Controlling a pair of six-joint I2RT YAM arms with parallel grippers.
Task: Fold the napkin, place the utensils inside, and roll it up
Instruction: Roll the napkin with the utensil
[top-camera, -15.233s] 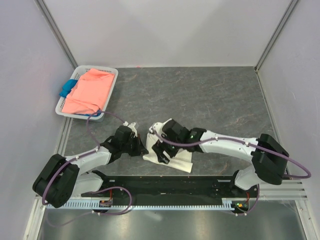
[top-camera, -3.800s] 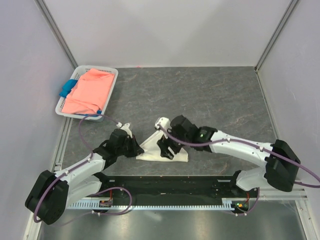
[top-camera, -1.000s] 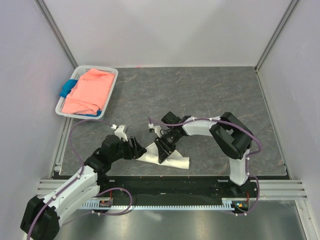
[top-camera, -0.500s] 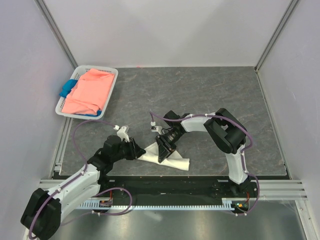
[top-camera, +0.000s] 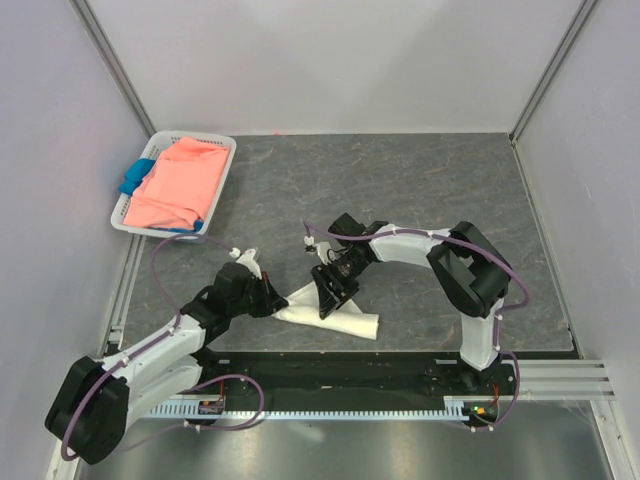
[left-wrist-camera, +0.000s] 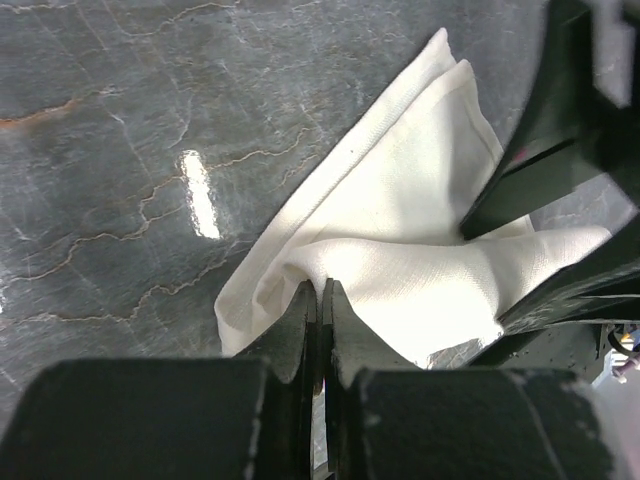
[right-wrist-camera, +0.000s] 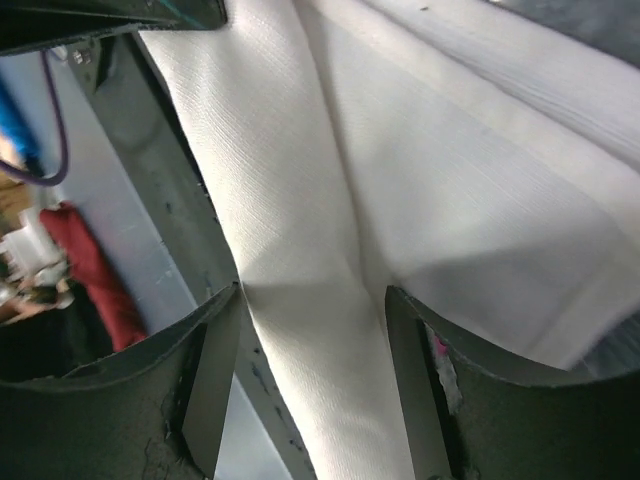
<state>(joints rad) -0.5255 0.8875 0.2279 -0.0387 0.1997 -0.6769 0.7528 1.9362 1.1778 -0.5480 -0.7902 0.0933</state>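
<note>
The off-white napkin (top-camera: 345, 317) lies folded near the table's front edge, a pointed corner toward the left. My left gripper (top-camera: 277, 303) is shut on the cloth at that left end; in the left wrist view its tips (left-wrist-camera: 322, 292) pinch a raised fold of the napkin (left-wrist-camera: 400, 200). My right gripper (top-camera: 327, 302) stands over the napkin's middle, pointing down. In the right wrist view it (right-wrist-camera: 312, 300) is open, and a ridge of the napkin (right-wrist-camera: 420, 180) runs between its fingers. The utensils are out of view.
A white basket (top-camera: 218, 150) at the back left holds a salmon-pink cloth (top-camera: 180, 185) and a blue cloth (top-camera: 133, 180). Pale walls close in the grey stone-patterned table (top-camera: 430, 190). A black rail (top-camera: 340, 372) runs along the near edge.
My left gripper has closed on the napkin's left end. My right gripper has closed somewhat over the cloth, and its arm has shifted a little.
</note>
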